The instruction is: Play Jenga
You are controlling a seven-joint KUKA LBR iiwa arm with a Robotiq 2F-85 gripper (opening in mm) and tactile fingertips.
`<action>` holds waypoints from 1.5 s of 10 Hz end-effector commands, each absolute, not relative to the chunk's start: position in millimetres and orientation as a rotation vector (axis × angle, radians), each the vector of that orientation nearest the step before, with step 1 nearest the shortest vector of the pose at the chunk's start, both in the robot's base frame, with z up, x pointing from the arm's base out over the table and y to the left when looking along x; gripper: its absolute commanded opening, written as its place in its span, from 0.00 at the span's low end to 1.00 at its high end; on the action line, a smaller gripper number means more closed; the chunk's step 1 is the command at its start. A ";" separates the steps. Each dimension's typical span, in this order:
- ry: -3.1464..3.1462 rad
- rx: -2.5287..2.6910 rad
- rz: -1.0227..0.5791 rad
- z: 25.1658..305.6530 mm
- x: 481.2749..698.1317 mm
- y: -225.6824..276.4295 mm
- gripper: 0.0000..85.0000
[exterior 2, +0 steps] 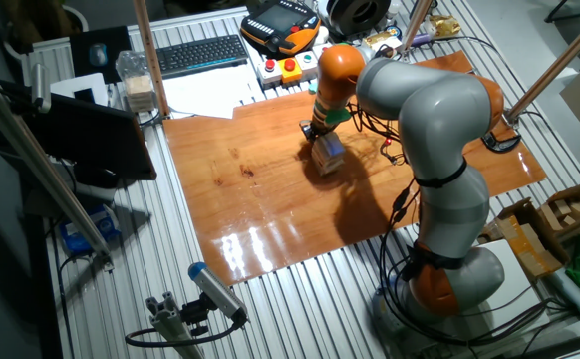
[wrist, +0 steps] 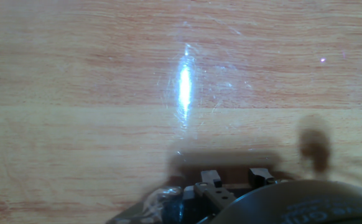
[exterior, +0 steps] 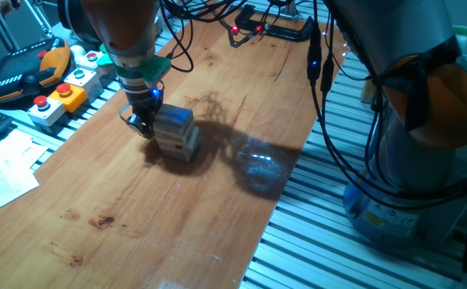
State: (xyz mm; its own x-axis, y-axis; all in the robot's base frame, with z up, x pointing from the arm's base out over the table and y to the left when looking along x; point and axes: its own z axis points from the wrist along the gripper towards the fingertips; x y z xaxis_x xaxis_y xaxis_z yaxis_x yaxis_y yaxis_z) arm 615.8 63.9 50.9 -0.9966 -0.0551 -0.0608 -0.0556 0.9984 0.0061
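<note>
Pale wood blocks make up the Jenga tower [exterior: 176, 132], which stands on the brown wooden tabletop [exterior: 177, 217] toward its far left part in one fixed view, blue light falling on its top. The pincer [exterior: 143, 122] hangs from the orange-and-grey arm [exterior: 125, 32] and sits low against the tower's left side, its dark fingers [exterior: 140, 124] at or just beside the blocks; whether they are spread or pressed together cannot be told here. Left of the tabletop lie coloured button boxes [exterior: 61, 96] and a black-and-orange pendant [exterior: 25, 72], with sheets of paper [exterior: 1, 172] nearer the camera. In the other fixed view the tower [exterior 2: 328, 153] stands in the far middle of the tabletop [exterior 2: 270, 219], the pincer [exterior 2: 313, 133] just beside it on the left and the arm [exterior 2: 420, 110] bending over from the right. A keyboard [exterior 2: 202, 55] lies beyond the tabletop, near the pendant [exterior 2: 280, 25]. The hand view shows mostly bare wood [wrist: 106, 93] with a bright glare streak; dark finger parts [wrist: 209, 183] sit blurred at the bottom edge, with a small gap between them. The tower does not show there.
</note>
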 end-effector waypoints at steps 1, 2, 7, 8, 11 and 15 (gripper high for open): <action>3.080 -0.086 0.012 51.1 615.5 63.9 0.01; 3.081 -0.083 0.014 51.8 615.1 63.7 0.01; 3.088 -0.081 0.019 55.4 612.7 63.2 0.01; 3.088 -0.081 0.019 55.3 612.3 62.9 0.01; 3.089 -0.081 0.019 55.3 610.7 62.0 0.01; 3.089 -0.081 0.024 53.5 609.8 61.2 0.01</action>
